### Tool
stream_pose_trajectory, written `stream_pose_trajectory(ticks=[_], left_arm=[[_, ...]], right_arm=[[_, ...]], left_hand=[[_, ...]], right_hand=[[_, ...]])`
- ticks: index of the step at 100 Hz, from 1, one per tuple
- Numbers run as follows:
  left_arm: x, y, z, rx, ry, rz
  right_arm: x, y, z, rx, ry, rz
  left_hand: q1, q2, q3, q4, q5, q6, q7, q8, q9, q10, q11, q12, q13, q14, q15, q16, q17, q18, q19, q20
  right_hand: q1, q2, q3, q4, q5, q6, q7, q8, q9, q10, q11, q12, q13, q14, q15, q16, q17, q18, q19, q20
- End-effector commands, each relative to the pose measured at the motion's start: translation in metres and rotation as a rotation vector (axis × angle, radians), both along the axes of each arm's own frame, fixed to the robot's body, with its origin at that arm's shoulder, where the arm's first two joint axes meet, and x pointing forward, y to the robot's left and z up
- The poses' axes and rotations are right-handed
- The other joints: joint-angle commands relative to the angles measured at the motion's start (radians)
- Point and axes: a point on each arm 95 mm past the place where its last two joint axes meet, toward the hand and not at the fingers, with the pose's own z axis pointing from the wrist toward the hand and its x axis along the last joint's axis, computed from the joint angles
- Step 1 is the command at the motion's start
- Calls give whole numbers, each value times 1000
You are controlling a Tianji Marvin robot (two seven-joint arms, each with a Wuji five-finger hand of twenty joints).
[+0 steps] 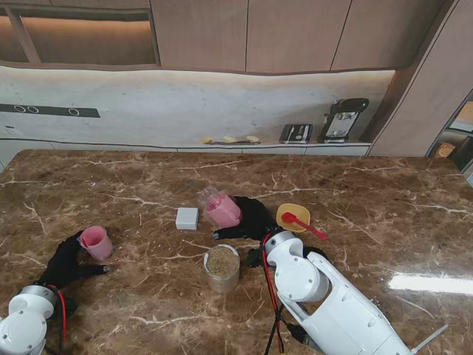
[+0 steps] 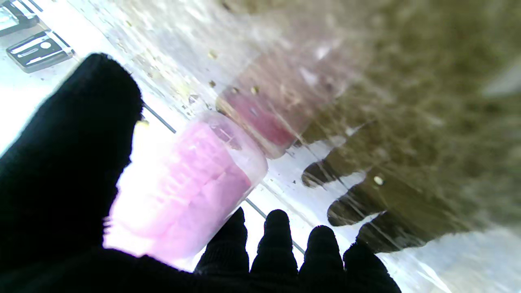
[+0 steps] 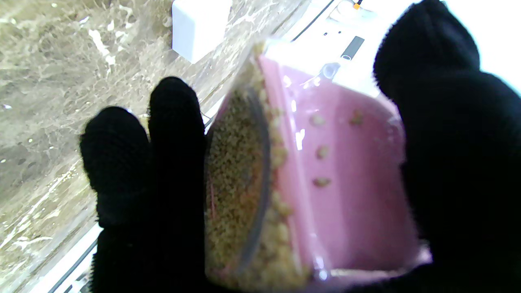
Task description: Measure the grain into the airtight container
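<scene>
On the marble surface point(image 1: 369, 214), near its middle, the right hand point(image 1: 255, 218) is clamped around a stiff pink and clear plastic tub of grain point(image 1: 222, 210), thumb on one side and fingers on the other, as the right wrist view shows, with grain visible at the tub's open mouth. The airtight container point(image 1: 222, 268), a clear jar already holding grain, stands nearer to the robot and apart from the tub. To the left, the left hand point(image 1: 66, 259) rests wide open beside a pink measuring cup point(image 1: 96, 242), not gripping it. Grains clinging to the tub's wall suggest the contents shift easily, so a tilt of the tub away from either vessel would likely scatter grain. Too steep a tilt may also dump too much. The yellow bowl point(image 1: 293, 215) with a red spoon point(image 1: 301, 224) sits just beside the right hand and could be knocked.
</scene>
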Motion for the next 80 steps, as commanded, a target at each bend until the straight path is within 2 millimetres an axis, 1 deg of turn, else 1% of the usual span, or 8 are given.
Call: stream_pose_trajectory(ticks=[1,28,29,38,41,47,75,80], left_arm=[[-7,-1,-2,1,8,-7],[-8,1,15,16,-70,7],[-9,1,16,18,-70,6],[-8,3,21,17,-87,13],[-9,3,23,16,-89,15],[-8,6,26,28,-93,16],[-9,8,47,40,-133,7],[-9,8,52,48,-140,-1]], right_arm=[[-2,2,-2,11,13,8],[-3,0,-2,22,9,2],[-3,0,-2,23,9,2],[-3,-1,-2,28,6,-4],[-3,-2,-2,30,5,-5],[-3,-3,-2,32,3,-8],[-4,-9,-2,42,-2,-23],[-4,-10,-2,44,-5,-26]], left_hand=[[-28,-17,-38,-10,-48,-15,-32,8,-31,-15,-29,3,-6,12,12,-12,20,93,45,-2],[-30,-9,-43,-8,-49,-18,-42,24,-27,-14,-21,9,-6,12,20,-5,20,92,45,-2],[-31,-7,-44,-8,-49,-18,-42,24,-26,-22,-20,9,-6,12,20,-5,20,92,45,-2],[-28,-8,-46,-7,-49,-16,-44,27,-26,-13,-18,10,-6,13,21,-1,20,92,45,-2],[-28,-6,-48,-7,-49,-17,-45,28,-25,-24,-17,9,-7,12,21,-1,21,90,45,-2],[-30,-1,-50,-7,-49,-16,-45,29,-27,-13,-18,8,-7,14,21,0,20,91,45,-2],[-32,-3,-57,-6,-39,-20,-33,40,-27,-12,-19,6,-6,14,19,0,20,91,45,-2],[-36,2,-59,-6,-38,-19,-29,42,-22,-28,-15,8,-7,14,20,1,21,89,45,-2]], right_hand=[[126,359,245,-15,116,-223,165,13,109,-116,183,25,51,-143,35,-11,-12,-88,-2,18],[127,359,245,-15,117,-224,165,13,109,-116,183,24,51,-143,35,-11,-12,-88,-2,18],[126,359,245,-15,117,-224,165,13,109,-117,183,24,51,-143,35,-11,-12,-88,-2,18],[127,358,245,-15,116,-223,165,13,110,-115,184,25,51,-142,35,-11,-12,-88,-2,18],[127,359,245,-15,117,-222,165,13,109,-117,183,25,50,-142,35,-11,-12,-88,-2,18],[127,358,245,-15,117,-223,165,13,109,-117,184,25,51,-143,35,-11,-12,-88,-2,18],[127,358,245,-15,118,-222,166,13,109,-116,184,25,51,-143,35,-11,-12,-88,-3,19],[127,358,245,-15,118,-222,166,13,109,-117,183,25,51,-143,35,-11,-12,-88,-3,19]])
